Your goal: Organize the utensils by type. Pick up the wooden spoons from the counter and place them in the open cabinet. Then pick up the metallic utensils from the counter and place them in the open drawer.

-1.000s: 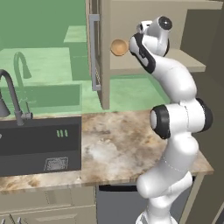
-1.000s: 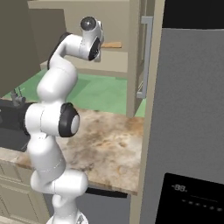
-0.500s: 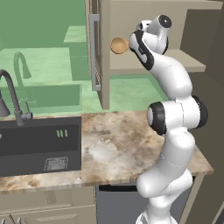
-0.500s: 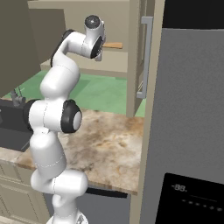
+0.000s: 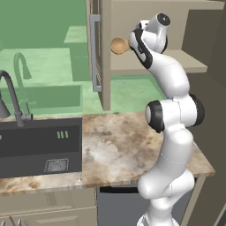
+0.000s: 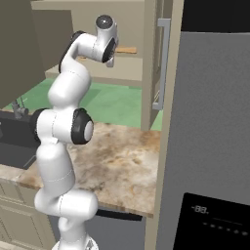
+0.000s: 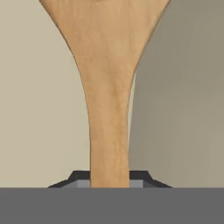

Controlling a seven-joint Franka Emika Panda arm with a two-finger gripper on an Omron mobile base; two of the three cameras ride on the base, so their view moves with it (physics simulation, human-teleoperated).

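The pincer (image 7: 110, 181) has the large wooden spoon (image 7: 109, 87) by its handle between the fingertips, raised at the open cabinet's shelf (image 5: 176, 66). The spoon looks light, rigid and smooth; the narrow handle suits gripping.

White arm (image 5: 170, 132) raised high, tool (image 5: 130, 44) level, pointing sideways

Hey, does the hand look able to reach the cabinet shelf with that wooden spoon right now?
Probably yes: the hand is already level with the shelf, the wooden spoon inside the open door.
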